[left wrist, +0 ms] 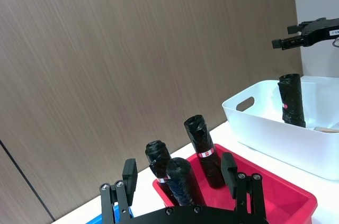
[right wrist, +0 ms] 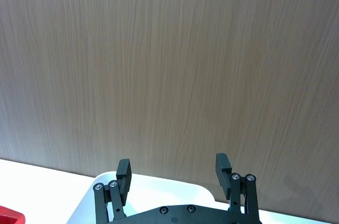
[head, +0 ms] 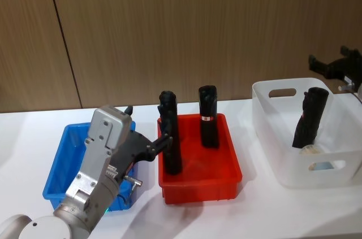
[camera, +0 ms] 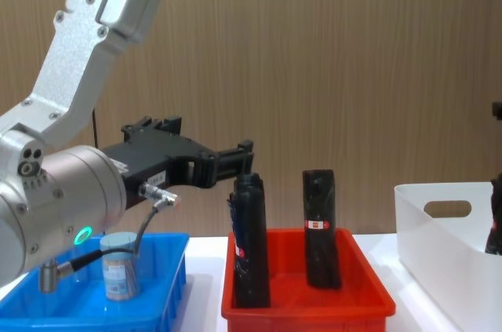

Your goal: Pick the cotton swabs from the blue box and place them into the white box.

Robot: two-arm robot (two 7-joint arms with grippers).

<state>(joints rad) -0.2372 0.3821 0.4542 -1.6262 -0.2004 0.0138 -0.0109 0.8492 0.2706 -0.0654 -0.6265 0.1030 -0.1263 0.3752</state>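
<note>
One cotton swab tub [camera: 119, 265] with a pale lid stands in the blue box [camera: 169, 285], [head: 59, 160], under my left arm. My left gripper [head: 164, 136], [camera: 245, 156], [left wrist: 179, 171] is open and holds nothing; it hovers at the blue box's right edge, close to the nearest black cylinder [head: 169, 137]. The white box [head: 271, 137], [left wrist: 265, 128] at the right holds one swab tub [head: 310, 150], [head: 323, 166], seen through its wall, and a leaning black cylinder [head: 310, 116]. My right gripper [head: 323, 65], [left wrist: 280, 42], [right wrist: 172, 167] is open and empty, high above the white box.
A red tray [head: 229, 163], [camera: 369, 285] sits between the two boxes with black cylinders [camera: 321, 226] standing in it. A wooden wall panel closes off the back of the white table [head: 254, 216].
</note>
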